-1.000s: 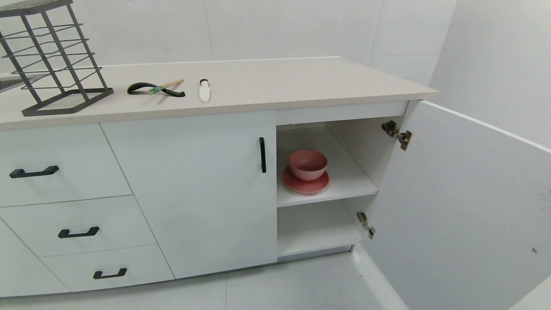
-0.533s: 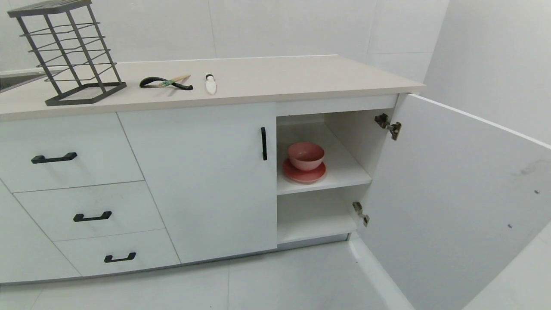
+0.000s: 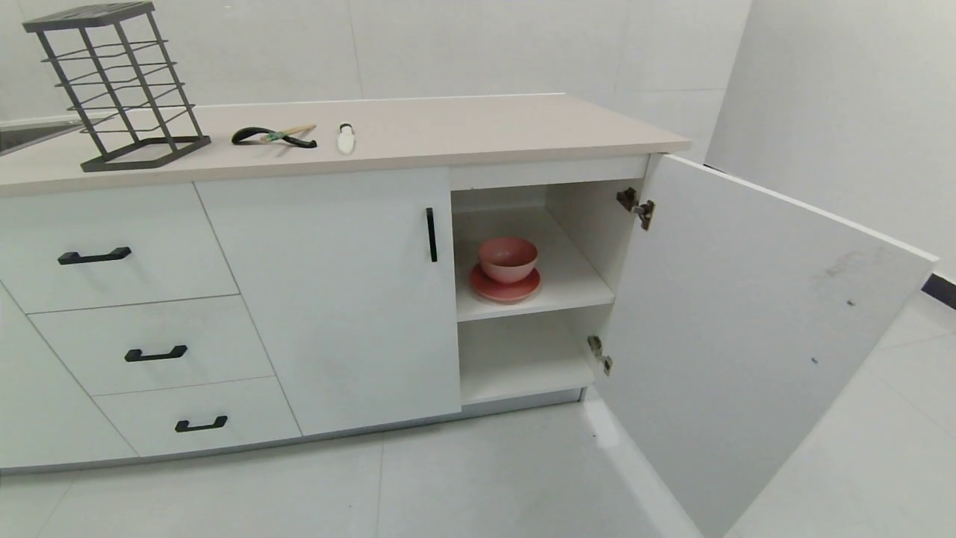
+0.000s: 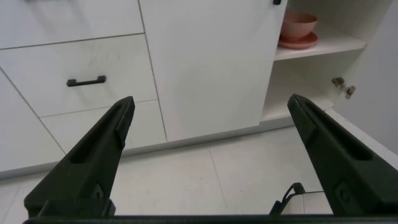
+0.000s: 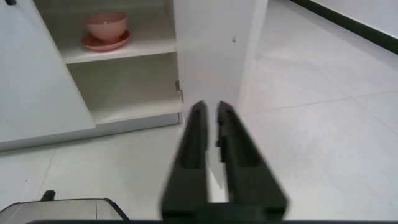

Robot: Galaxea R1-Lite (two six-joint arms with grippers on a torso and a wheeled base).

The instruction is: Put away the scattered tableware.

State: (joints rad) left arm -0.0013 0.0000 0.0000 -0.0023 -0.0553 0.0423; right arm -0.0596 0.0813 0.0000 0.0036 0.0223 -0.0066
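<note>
Pink bowl [image 3: 508, 258] sits on a red plate [image 3: 505, 288] on the upper shelf [image 3: 575, 291] of the cabinet, whose door [image 3: 747, 314] is wide open. On the worktop [image 3: 485, 131] there's a black wire rack [image 3: 123, 90], a black-handled utensil [image 3: 272, 137] and a small white one [image 3: 345, 139] beside it. Left gripper [image 4: 211, 102] has its fingers spread wide, nothing in it. Right gripper [image 5: 210, 107] is pinched together, empty too, above the floor near the door's edge.

bowl [image 3: 508, 258] on plate [image 3: 487, 287] on upper shelf [image 3: 575, 288] ahead of me | on table [image 3: 485, 127]: rack [image 3: 146, 154] left, knife [image 3: 345, 140] right
</note>
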